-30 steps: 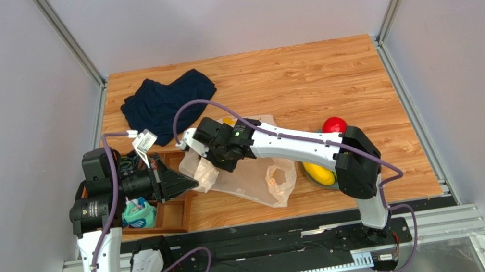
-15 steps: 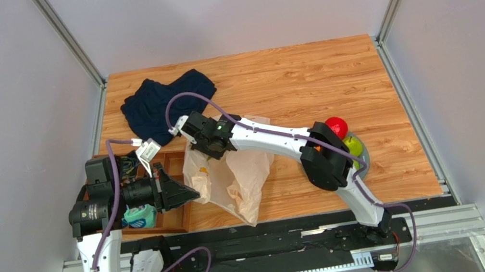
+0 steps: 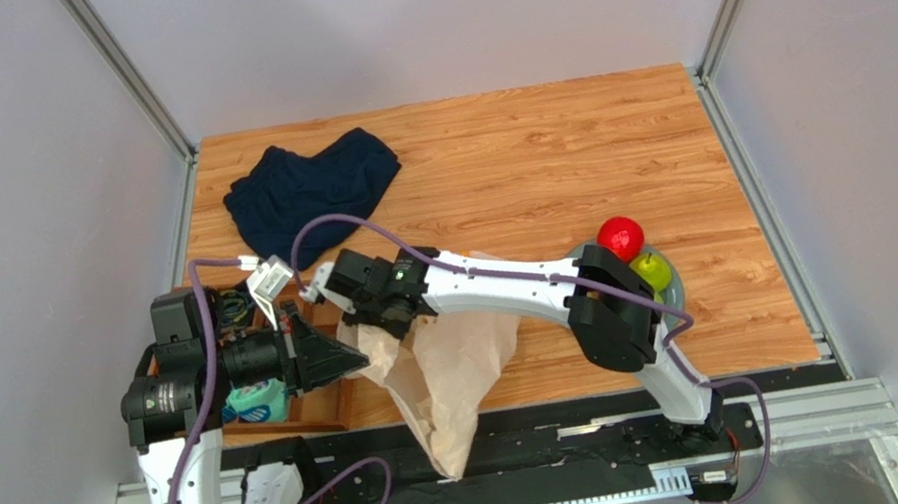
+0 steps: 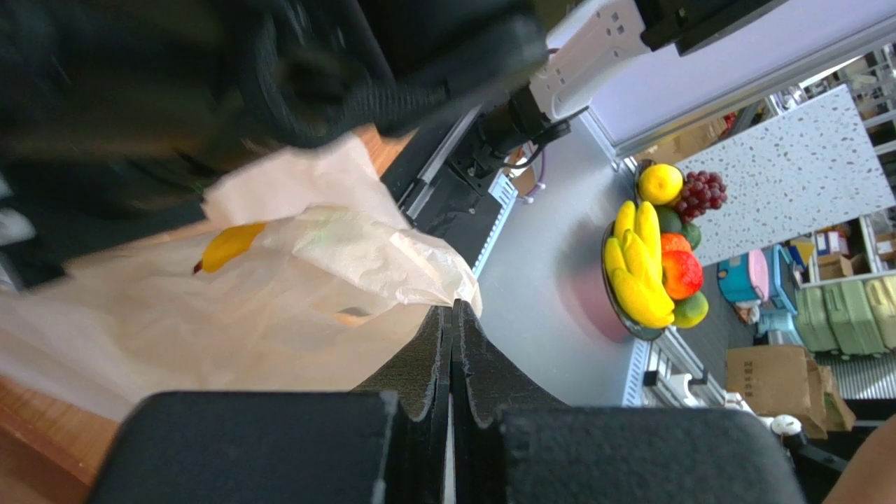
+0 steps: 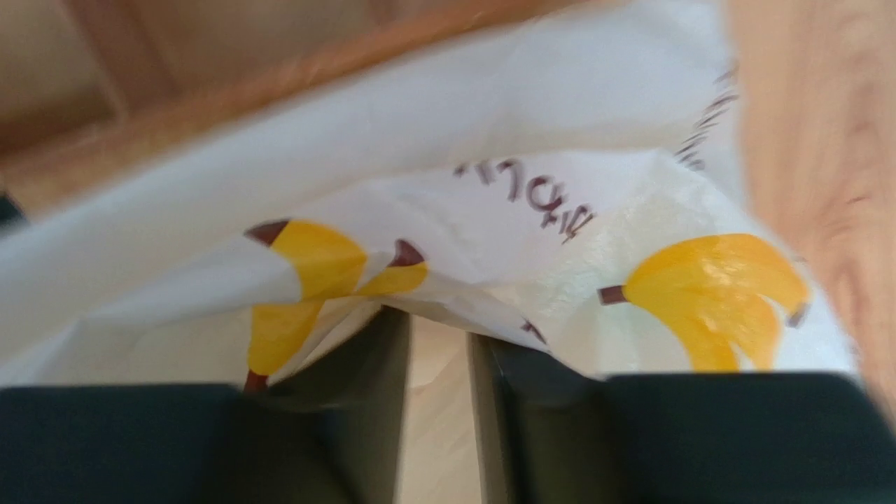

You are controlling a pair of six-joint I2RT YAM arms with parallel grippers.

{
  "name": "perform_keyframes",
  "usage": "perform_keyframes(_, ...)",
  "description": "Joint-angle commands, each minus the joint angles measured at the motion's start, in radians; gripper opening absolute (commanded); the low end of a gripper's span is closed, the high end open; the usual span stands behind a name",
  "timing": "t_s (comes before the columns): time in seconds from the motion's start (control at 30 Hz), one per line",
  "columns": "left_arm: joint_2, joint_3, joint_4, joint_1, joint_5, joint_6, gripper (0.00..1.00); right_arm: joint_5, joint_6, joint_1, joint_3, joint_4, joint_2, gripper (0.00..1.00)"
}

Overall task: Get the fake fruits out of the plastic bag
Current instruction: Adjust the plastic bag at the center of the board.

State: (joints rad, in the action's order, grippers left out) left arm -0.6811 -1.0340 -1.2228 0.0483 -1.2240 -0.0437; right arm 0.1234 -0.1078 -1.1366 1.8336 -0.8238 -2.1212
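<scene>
Though the wooden counter (image 3: 561, 153) fills most of the overhead view, the plastic bag (image 3: 448, 381) is found only at its near left part. The bag is raised at the top and hung in a long crumpled drape, and its lower end is carried past the counter's near edge over the black rail (image 3: 553, 445). Yellow banana marks are printed on its film. Whether any fruit lies inside it cannot be told.

A dark navy cloth (image 3: 316, 189) is laid at the far left, well apart from the bag. A wooden tray (image 3: 316, 402) is set just beside the bag's left side, and a teal sock (image 3: 254, 398) is seen in it. At the right, a grey bowl (image 3: 674, 284) is partly hidden by the right arm. A green apple (image 3: 651, 271) is seen in it and a red apple (image 3: 620, 233) at its far rim, both well apart from the bag and from either gripper.

The left gripper (image 4: 454, 310) is pressed fully together, and a fold of the bag's upper left edge is caught at its tips. The right gripper (image 5: 436, 326) is reached across to the bag's top, just beside the left gripper. Its fingers (image 5: 358, 368) are held slightly apart with the printed film draped across their tips, and whether that film is gripped cannot be told.
</scene>
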Motion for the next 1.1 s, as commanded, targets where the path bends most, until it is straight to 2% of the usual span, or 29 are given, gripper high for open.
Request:
perform_keyframes(0.0, 0.012, -0.009, -0.026, 0.004, -0.029, -0.047, 0.00, 0.084, -0.015, 0.044, 0.112, 0.035, -0.052, 0.49)
perform_keyframes(0.1, 0.008, -0.027, -0.053, 0.005, -0.028, -0.068, 0.00, 0.113, -0.010, 0.040, 0.089, 0.049, -0.071, 0.62)
perform_keyframes(0.2, 0.011, -0.032, -0.073, 0.005, -0.032, -0.079, 0.00, 0.143, -0.007, 0.038, 0.070, 0.061, -0.086, 0.67)
perform_keyframes(0.27, 0.014, -0.029, -0.090, 0.005, -0.037, -0.088, 0.00, 0.150, -0.006, 0.037, 0.072, 0.066, -0.098, 0.68)
perform_keyframes(0.4, 0.026, -0.021, -0.107, 0.007, -0.048, -0.097, 0.00, 0.159, -0.012, 0.031, 0.090, 0.074, -0.129, 0.62)
perform_keyframes(0.63, 0.029, -0.028, -0.112, 0.005, -0.089, -0.096, 0.00, 0.180, -0.021, 0.006, 0.064, 0.091, -0.148, 0.64)
perform_keyframes(0.9, 0.029, -0.066, -0.239, 0.005, -0.200, -0.173, 0.00, 0.226, -0.072, 0.003, 0.053, 0.118, -0.158, 0.61)
perform_keyframes(0.97, 0.031, -0.055, -0.221, 0.007, -0.192, -0.167, 0.00, 0.217, -0.087, 0.006, 0.047, 0.118, -0.157, 0.58)
perform_keyframes(1.07, 0.041, -0.028, -0.166, 0.007, -0.187, -0.125, 0.00, 0.179, -0.118, 0.006, 0.050, 0.118, -0.157, 0.28)
